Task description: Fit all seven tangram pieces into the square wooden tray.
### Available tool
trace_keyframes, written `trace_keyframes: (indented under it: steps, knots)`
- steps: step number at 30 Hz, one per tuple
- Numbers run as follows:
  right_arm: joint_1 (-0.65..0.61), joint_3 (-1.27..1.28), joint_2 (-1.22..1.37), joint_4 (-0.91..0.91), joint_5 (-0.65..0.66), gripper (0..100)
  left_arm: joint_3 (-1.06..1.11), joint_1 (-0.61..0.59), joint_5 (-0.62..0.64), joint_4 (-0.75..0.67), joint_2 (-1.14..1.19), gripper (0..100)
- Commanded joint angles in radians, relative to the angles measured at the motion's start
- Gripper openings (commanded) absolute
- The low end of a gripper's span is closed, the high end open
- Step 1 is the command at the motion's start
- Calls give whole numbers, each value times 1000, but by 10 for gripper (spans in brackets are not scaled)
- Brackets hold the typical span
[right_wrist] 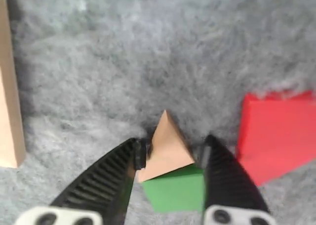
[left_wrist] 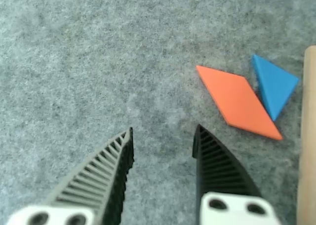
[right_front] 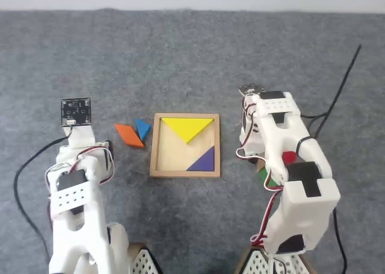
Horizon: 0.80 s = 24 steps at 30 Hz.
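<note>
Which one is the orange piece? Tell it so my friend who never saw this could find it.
Find the square wooden tray. Just outside it, on the side of the left arm, two loose pieces lie side by side. The orange piece is the one farther from the tray, a slanted four-sided shape, while its blue neighbour is a triangle.

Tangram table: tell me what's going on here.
Two robot arms sit at a wooden tray. A yellow triangle and a purple triangle already lie in it. The right hand is around a tan triangle, beside a green piece and a red piece. The left hand hovers open over the carpet near an orange piece and a blue triangle.
</note>
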Motion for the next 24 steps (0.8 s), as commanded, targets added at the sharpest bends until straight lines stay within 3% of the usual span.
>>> trace_keyframes:
  steps: [1,11,17,20,24]
  knots:
    - [-15,26,24,18,-9,90,-10,-5,-12,-23,-31,184]
    - [-10,25,24,21,6,89,-10,-5,-12,-21,-31,184]
    - [-19,37,22,41,74,236,-10,-5,-12,-21,-31,184]
    - [-53,41,22,45,132,202,-10,-5,-12,-21,-31,184]
    - [-150,41,22,44,249,84,-10,-5,-12,-21,-31,184]
